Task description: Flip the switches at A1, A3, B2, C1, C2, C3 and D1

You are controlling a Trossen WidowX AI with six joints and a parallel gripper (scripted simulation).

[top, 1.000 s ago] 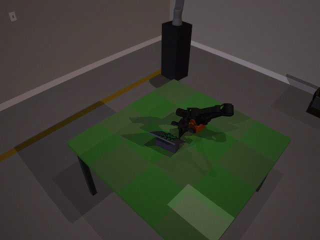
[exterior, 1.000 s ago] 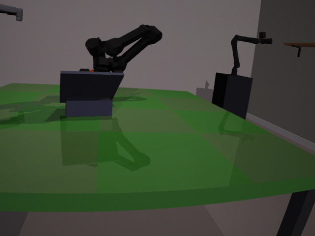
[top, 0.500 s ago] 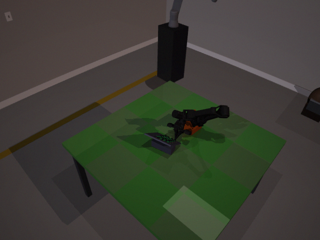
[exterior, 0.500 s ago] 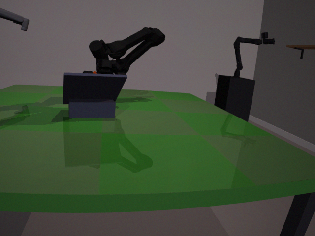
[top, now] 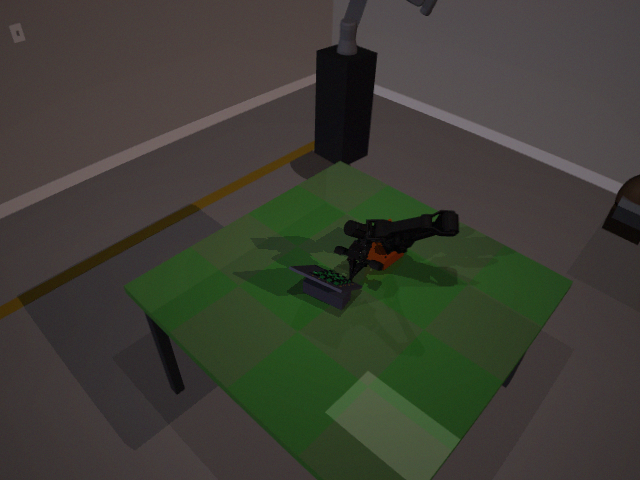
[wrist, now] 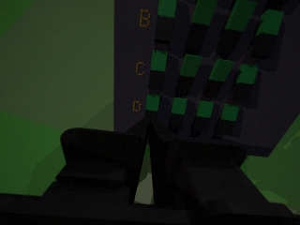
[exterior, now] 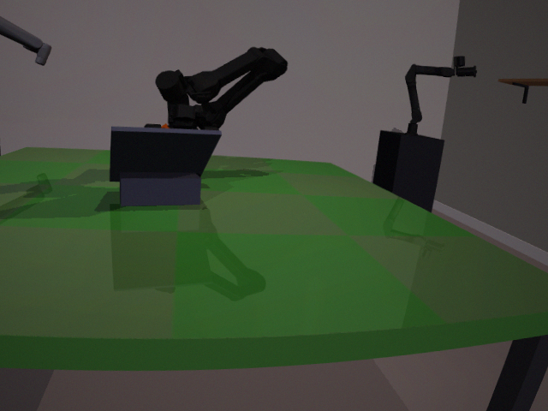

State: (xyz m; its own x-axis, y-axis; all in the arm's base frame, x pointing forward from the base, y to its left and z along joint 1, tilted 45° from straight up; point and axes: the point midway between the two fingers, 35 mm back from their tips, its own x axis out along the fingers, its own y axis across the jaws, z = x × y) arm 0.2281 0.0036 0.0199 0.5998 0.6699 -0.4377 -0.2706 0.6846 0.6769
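Switch panel (wrist: 197, 70): dark sloped box on the green bench (top: 413, 361), its face tilted toward the arm, rows lettered B, C and D legible down its left margin in the wrist view; row A lies out of that view. Rockers show green ends beside dark ends.

Switch D1 (wrist: 153, 104): nearest row, leftmost column, green end visible just above the fingertips.

Tool (wrist: 149, 133): fingers pressed together to a narrow point, nothing between them, tip at the near edge of the panel directly below D1. Whether it touches the rocker cannot be told.

Arm (exterior: 212, 88): folded low behind the panel in the exterior view.

Hazards, as judged: rockers sit close together, so a slight sideways drift could tip D2 (wrist: 178, 107), which must stay as is. Pressing the already lowered end would change nothing. A steep push at the panel's near edge may shove the box along the bench.
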